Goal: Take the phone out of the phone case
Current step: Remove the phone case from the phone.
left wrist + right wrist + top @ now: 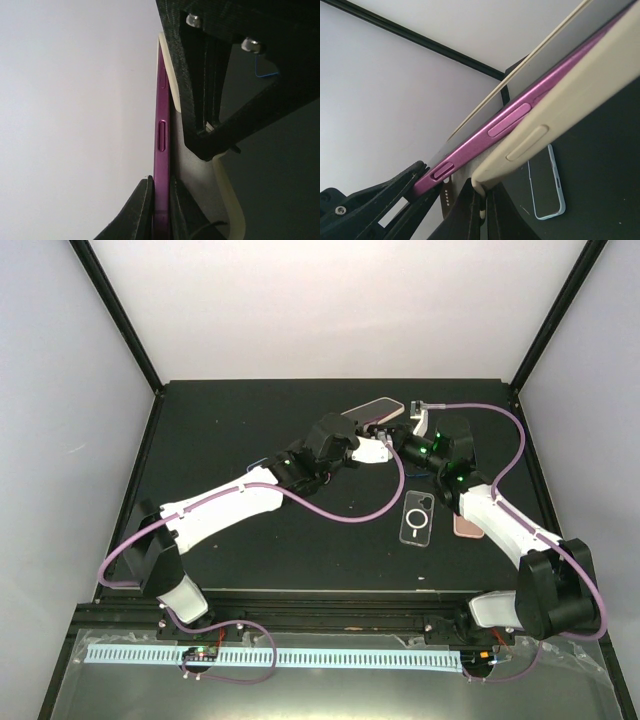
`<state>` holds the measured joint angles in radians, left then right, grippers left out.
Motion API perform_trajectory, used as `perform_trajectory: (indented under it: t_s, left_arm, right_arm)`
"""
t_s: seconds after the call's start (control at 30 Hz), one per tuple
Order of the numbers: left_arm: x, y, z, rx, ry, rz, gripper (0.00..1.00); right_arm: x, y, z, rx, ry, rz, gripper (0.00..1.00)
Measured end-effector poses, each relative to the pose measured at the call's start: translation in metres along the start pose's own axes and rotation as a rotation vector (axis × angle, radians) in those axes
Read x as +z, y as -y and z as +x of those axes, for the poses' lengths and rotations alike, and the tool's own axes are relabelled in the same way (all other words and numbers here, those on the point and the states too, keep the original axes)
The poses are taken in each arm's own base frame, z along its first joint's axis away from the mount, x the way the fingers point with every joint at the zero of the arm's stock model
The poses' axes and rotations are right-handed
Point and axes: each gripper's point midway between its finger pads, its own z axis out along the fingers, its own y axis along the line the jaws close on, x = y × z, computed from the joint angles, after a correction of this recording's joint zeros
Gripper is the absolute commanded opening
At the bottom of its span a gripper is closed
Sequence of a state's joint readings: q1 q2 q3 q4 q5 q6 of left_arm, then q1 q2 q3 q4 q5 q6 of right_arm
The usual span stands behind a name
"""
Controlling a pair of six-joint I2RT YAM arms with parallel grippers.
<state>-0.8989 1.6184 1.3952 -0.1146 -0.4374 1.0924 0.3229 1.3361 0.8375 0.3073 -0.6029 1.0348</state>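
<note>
Left arm (230, 502) and right arm (500, 515) both stretch to the table's (230, 430) far middle, wrists nose to nose. Phone (161, 130) held above the table there, purple side bare, cream case (570, 105) wall peeled off it. Left gripper (161, 187) clamped on phone edge; right gripper (482, 194) pinched shut on case lip. Screen side I can't see.
</note>
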Motion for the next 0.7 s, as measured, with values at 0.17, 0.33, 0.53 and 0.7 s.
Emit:
perform_trajectory:
  t_s: [0.17,0.33,0.53,0.7]
  left_arm:
    - [-0.0003,-0.0005,0.0005,0.002,-0.002,0.006,0.01]
    - [0.0013,-0.0008,0.0019,-0.002,0.008,0.013,0.02]
    - [0.0024,-0.0013,0.0029,-0.004,0.016,0.018,0.02]
    - [0.004,-0.0011,0.0042,-0.007,0.029,0.03,0.02]
  right_arm:
    - [0.0001,0.0004,0.0005,-0.018,-0.001,0.003,0.01]
    - [0.0,0.0012,0.0003,-0.031,0.001,0.006,0.01]
    - [-0.0002,0.0035,-0.0006,-0.046,0.006,0.017,0.01]
    - [-0.0002,0.0052,-0.001,-0.062,0.008,0.027,0.01]
